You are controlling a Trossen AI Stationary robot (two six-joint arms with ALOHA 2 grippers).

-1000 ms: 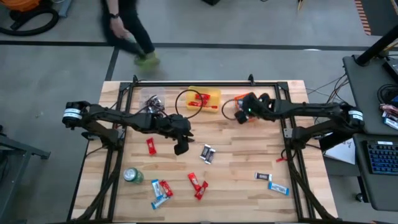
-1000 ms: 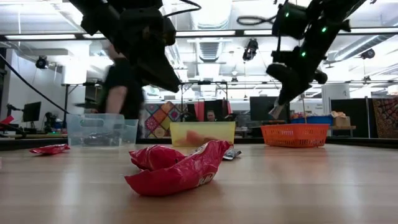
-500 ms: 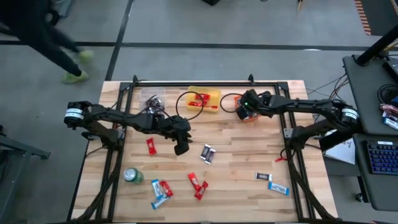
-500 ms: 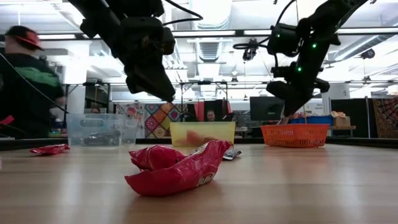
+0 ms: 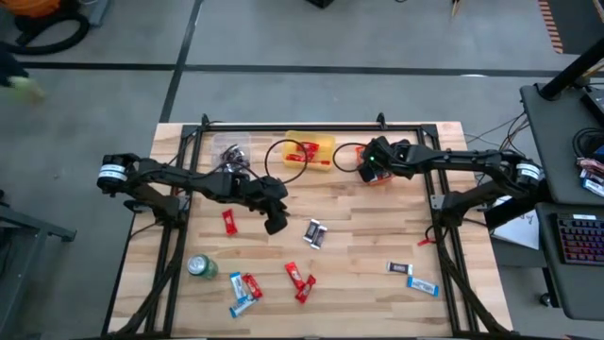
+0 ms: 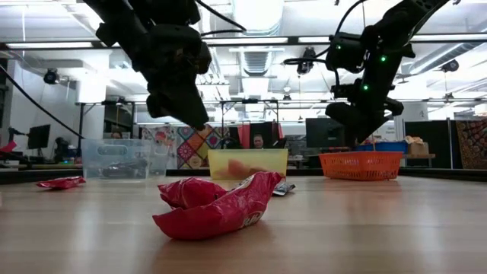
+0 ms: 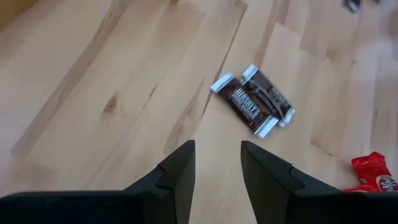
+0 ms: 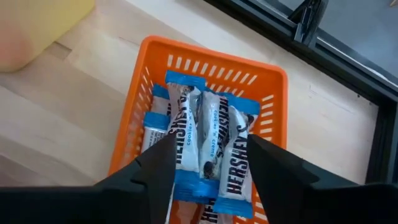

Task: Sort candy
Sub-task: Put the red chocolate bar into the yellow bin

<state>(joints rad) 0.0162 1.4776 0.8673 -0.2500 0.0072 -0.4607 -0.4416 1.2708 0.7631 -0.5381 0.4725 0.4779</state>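
Two grippers were over the table. The right gripper (image 8: 208, 180) hung right above the orange basket (image 8: 269, 87) at the far edge of the table, fingers (image 8: 152, 171) spread apart and holding nothing. Directly beneath them, inside the basket, lay several blue-and-white bars (image 8: 208, 134) packed side by side. In the overhead view the yellow bin (image 5: 319, 146) sat just beside that basket, with red candy (image 5: 303, 154) in it, and the clear bin (image 5: 230, 153) sat further along the same edge.

The left gripper (image 7: 216, 177) hovered over bare wood near the middle of the table, its fingers (image 7: 177, 174) parted with nothing between them. A pair of dark brown bars (image 7: 254, 102) lay touching each other on the wood just ahead of its fingertips. A red bar (image 7: 373, 173) showed off to one side of them.

Elsewhere on the wood, more candy waited: a lone red bar (image 5: 228, 222) behind the left gripper, a red and blue cluster (image 5: 243, 289) beside the green can (image 5: 201, 267), two more red bars (image 5: 300, 280) nearby, and one dark bar with white ends and one blue-and-white bar (image 5: 411, 276) well apart from the right gripper.
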